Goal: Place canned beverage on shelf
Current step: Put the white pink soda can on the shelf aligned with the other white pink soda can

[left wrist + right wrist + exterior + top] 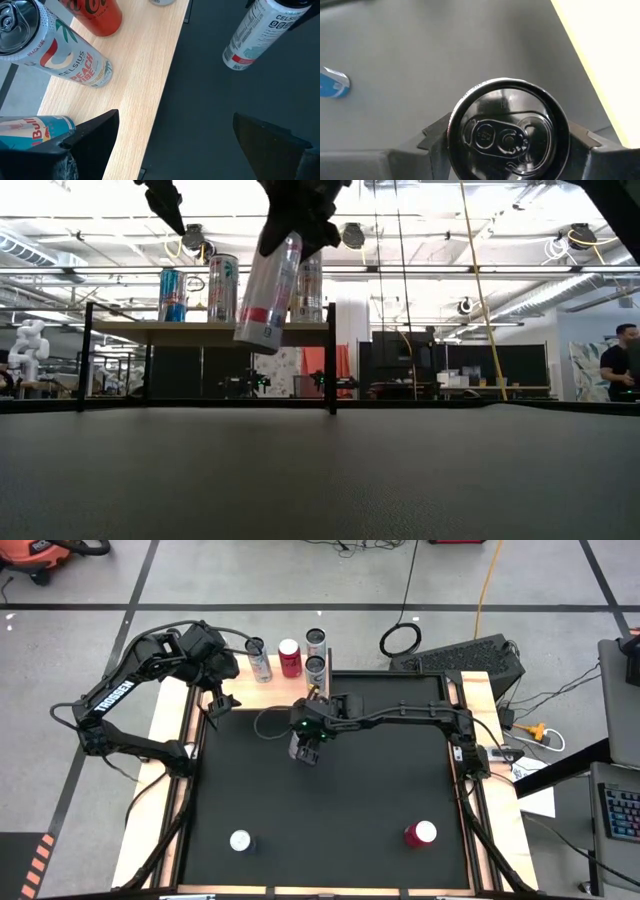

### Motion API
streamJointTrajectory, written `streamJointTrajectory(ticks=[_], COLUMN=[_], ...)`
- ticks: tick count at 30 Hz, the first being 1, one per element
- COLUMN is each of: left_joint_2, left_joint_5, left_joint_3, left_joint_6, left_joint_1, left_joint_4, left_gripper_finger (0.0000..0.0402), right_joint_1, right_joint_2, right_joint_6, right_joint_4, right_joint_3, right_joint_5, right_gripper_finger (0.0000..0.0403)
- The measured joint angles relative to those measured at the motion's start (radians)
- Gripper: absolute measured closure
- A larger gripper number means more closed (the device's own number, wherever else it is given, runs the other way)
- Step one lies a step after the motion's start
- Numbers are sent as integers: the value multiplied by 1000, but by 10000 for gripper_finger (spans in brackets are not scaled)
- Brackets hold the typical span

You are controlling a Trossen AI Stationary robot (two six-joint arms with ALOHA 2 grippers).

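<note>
My right gripper [308, 735] is shut on a white Celsius can [268, 290], held in the air over the black mat, in front of the shelf. The shelf [200, 328] is a light-wood board on thin black legs at the table's far edge. Standing on it are a blue Red Bull can [172, 295], a Celsius can [222, 288], a red can [97, 12] and another can [310, 290]. My left gripper [175, 125] is open and empty, above the shelf's left end [222, 698]. My right gripper pinches the can's side wall just below its top rim [451, 131] between its two fingers, one on each side. The fingers come from above. The can hangs tilted below them [262, 320], its bottom end lowest, lifted clear of the mat.
A blue can [241, 840] and a red can [420, 833] stand on the mat near the table's near edge. Pale wooden rails [170, 740] run along the table's left and right sides. Bare board [145, 75] shows between the shelf's cans and its near edge.
</note>
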State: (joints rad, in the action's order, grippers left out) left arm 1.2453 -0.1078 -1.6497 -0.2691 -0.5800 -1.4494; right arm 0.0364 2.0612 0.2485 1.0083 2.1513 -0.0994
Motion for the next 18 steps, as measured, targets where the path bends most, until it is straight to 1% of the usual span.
streamJointTrajectory(ticks=[4,8,13,18], left_joint_2=[0,0,0,0], left_joint_5=[0,0,0,0], left_joint_3=[0,0,0,0], left_joint_6=[0,0,-2,-2], left_joint_1=[0,0,0,0], left_joint_4=[0,0,0,0], left_gripper_finger=[13,13,13,13], right_joint_1=[0,2,1,2], right_joint_2=[10,46,95,102], right_joint_6=[9,20,37,72], right_joint_4=[20,4,7,-7], right_joint_3=[-1,-1,-2,-2], right_joint_5=[2,59,65,100], right_gripper_finger=[169,169,169,167])
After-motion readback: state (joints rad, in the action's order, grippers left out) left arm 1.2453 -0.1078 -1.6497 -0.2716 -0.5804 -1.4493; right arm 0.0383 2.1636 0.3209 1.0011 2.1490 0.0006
